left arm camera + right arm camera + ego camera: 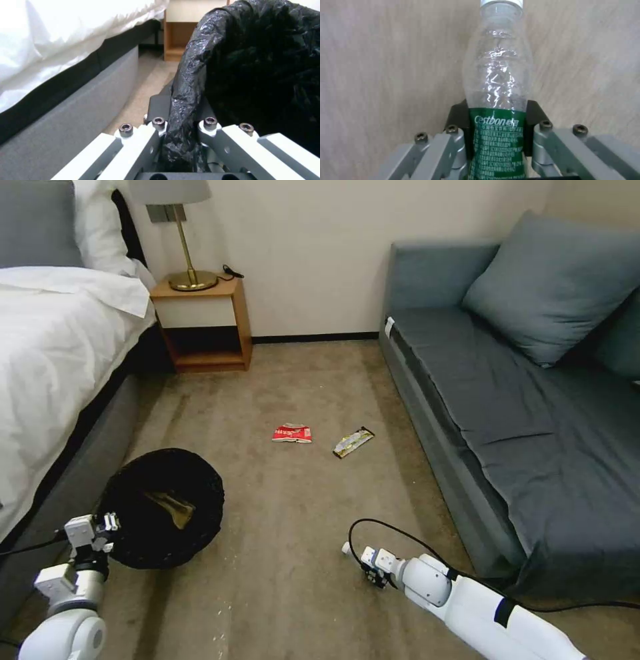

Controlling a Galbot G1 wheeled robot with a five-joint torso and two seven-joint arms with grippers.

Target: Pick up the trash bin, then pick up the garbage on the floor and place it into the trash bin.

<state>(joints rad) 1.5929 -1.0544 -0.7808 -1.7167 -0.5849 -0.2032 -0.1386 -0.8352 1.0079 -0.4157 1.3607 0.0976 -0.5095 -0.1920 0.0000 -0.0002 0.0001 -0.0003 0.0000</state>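
The left gripper (181, 125) pinches the trash bin (163, 507) by its bag-covered rim (beside the bed (60, 333)). The right gripper (496, 122) is clamped on the bottle (498, 82) above the carpet (300, 553)

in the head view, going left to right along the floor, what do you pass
left tool shut on the bin rim → red wrapper → gold wrapper → right tool holding a bottle → sofa
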